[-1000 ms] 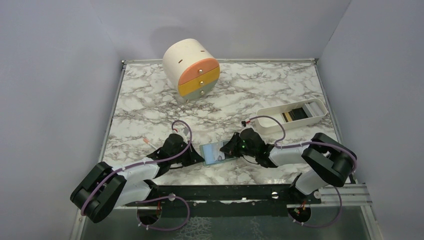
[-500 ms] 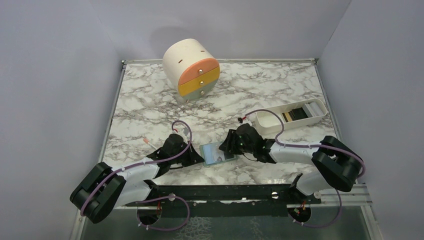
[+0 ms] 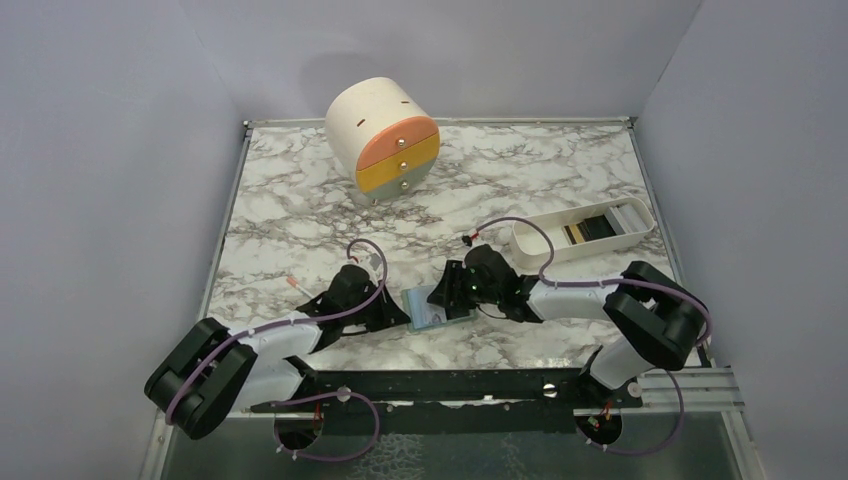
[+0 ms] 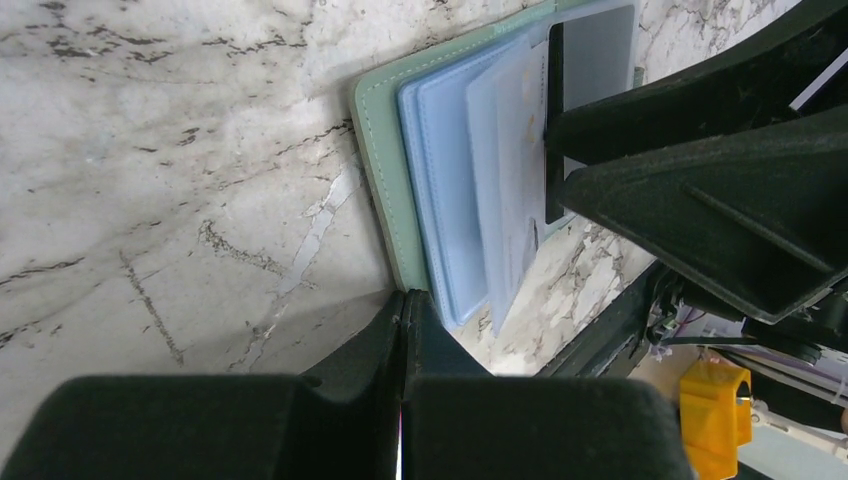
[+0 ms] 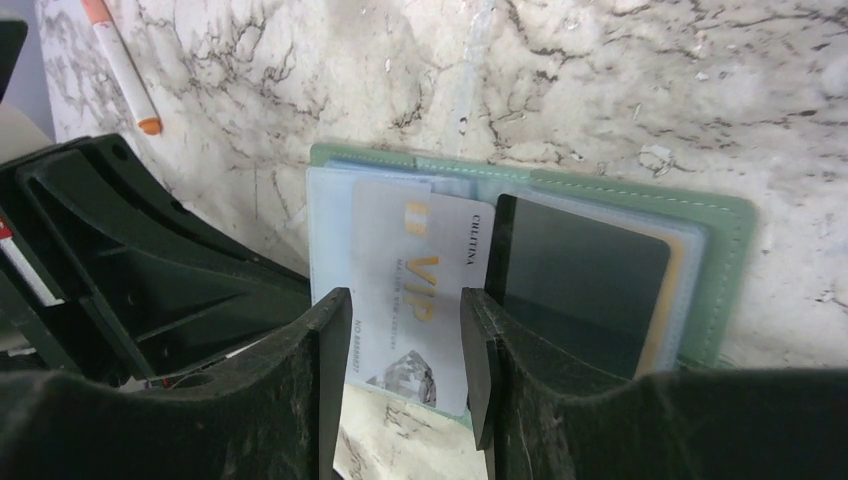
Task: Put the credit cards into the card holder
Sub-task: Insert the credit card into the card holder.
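Observation:
The card holder [image 5: 725, 250], a sage-green wallet, lies open on the marble between the two arms and also shows as the card holder [image 3: 430, 310] from above. A pale grey credit card [image 5: 420, 270] marked VIP sits in its left side. A black card [image 5: 580, 280] is in the right side, with a tan-orange card edge [image 5: 676, 300] behind it. My right gripper [image 5: 405, 300] is open just over the grey card, its fingers apart and not pinching it. My left gripper [image 4: 405, 295] is shut, tips resting at the wallet's near edge [image 4: 378, 160]. More cards [image 3: 597, 225] lie in the tray.
A long white tray [image 3: 600, 247] stands at the right, behind the right arm. A cream cylinder with orange, yellow and grey drawers [image 3: 385, 140] stands at the back. An orange-tipped pen [image 5: 120, 65] lies left of the wallet, beside the left arm.
My right gripper has opened and let go of the pale grey card, and has shifted a little left over the wallet. The left gripper has stayed shut in place.

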Motion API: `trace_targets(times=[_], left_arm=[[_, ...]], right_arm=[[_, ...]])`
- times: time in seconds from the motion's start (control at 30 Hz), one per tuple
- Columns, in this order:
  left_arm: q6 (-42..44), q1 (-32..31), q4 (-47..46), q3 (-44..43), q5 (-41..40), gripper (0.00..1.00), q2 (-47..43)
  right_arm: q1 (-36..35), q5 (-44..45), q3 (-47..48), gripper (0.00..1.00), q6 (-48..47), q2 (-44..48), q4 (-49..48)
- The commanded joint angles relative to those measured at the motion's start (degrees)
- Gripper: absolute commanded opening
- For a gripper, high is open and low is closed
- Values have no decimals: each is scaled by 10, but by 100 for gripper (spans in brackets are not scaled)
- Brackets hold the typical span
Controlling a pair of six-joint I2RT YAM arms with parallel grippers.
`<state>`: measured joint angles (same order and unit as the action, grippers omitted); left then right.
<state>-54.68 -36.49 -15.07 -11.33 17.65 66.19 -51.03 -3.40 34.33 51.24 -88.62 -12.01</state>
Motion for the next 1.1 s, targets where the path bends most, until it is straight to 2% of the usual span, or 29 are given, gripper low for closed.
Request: trace_targets(times=[0.0, 0.23, 0.37, 0.47, 0.6, 0.7, 0.8, 1.07], left_arm=[[19, -1, 4, -12, 10, 0, 25], [36, -1, 29, -38, 4, 0, 43], [41, -1, 58, -48, -11, 0, 29], [39, 1, 81, -56, -26, 0, 12], [32, 0, 99, -67, -38, 13, -9], [26, 1, 99, -68, -39, 25, -11], [25, 1, 89, -66, -36, 32, -2], [22, 1, 27, -49, -9, 31, 39]], right_arm=[[-7, -56, -27, 45, 22, -19, -69], [-7, -85, -25, 45, 13, -28, -117], [-6, -62, -24, 45, 6, 12, -83], [-7, -21, -14, 44, -1, 37, -19], [-7, 16, 8, 45, -7, 46, 48], [-7, 26, 15, 46, -7, 43, 68], [-7, 29, 11, 47, -2, 32, 62], [-10, 3, 12, 49, 3, -9, 23]])
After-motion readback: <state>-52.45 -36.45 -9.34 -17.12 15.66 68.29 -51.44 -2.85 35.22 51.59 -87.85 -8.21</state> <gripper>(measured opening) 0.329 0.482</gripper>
